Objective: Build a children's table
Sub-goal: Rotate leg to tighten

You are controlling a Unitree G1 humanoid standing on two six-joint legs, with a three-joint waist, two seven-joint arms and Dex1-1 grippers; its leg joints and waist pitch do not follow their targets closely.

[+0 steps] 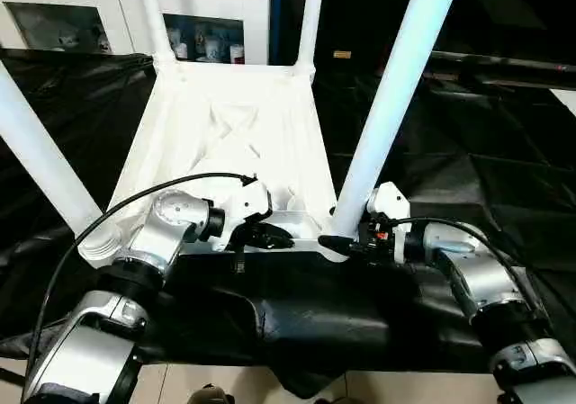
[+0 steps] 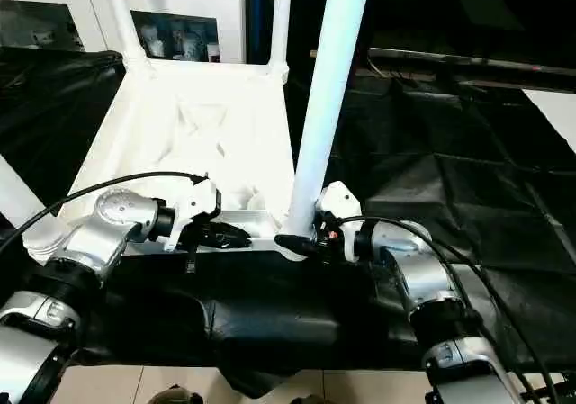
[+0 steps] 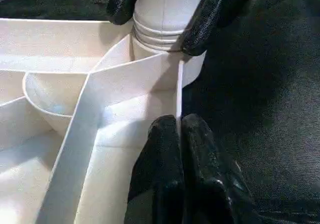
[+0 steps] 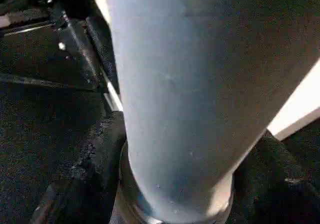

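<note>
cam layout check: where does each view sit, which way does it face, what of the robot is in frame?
Left eye, head: looks forward and down at the upturned tabletop with four legs up, over both silver forearms.
Right eye: same scene, from slightly to the side.
Left wrist: looks along the left gripper, pinched shut on the tabletop's edge wall, toward the near right leg.
Right wrist: close on that leg, right gripper fingers either side of its base.
Shared: left wrist also sees the right gripper's fingers around that leg.

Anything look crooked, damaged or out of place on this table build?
Nothing stands out. The tabletop lies underside up on the black cloth, all four legs standing in its corner sockets. The left tool is shut on the near rim; the right tool straddles the near right leg at its base.
</note>
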